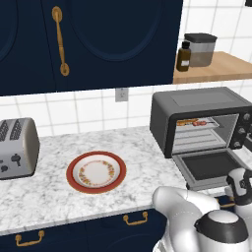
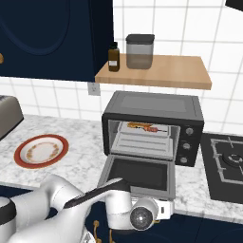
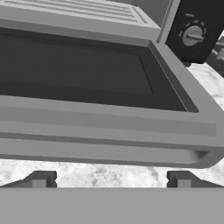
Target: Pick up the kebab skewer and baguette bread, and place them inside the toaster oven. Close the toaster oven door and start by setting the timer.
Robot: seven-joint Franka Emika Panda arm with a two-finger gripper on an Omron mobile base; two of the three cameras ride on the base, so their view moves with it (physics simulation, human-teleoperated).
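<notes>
Hovering low in front of the counter edge, the gripper [image 3: 111, 179] stands with its jaws spread wide and nothing between them, its two dark fingertips [image 3: 40, 178] rising just below the front lip of the toaster oven door [image 3: 109, 127]. The door lies dropped flat, its dark glass pane facing up and its bar handle running along the near edge, directly ahead of the hand. Beyond it, the toaster oven [image 2: 153, 127] sits open on the marble counter [image 1: 54, 187], its knobs [image 3: 192, 35] down the right side untouched as far as can be judged.

On the wire rack inside, the kebab skewer [image 2: 142, 126] lies toward the back, its red and brown chunks visible through the opening; something golden-brown rests beside it, but whether that is the baguette bread is too small to tell. The red-rimmed plate [image 1: 96, 172] well to the left of the oven holds no food, which suggests both items have been loaded. A silver toaster [image 1: 17, 147] stands at the far left, and a jar [image 2: 140, 51] and a brown bottle [image 2: 114, 57] sit on the wooden shelf [image 2: 156, 71] above.

By that reading, the placing looks finished; lifting the door shut and turning the timer knob remain.
</notes>
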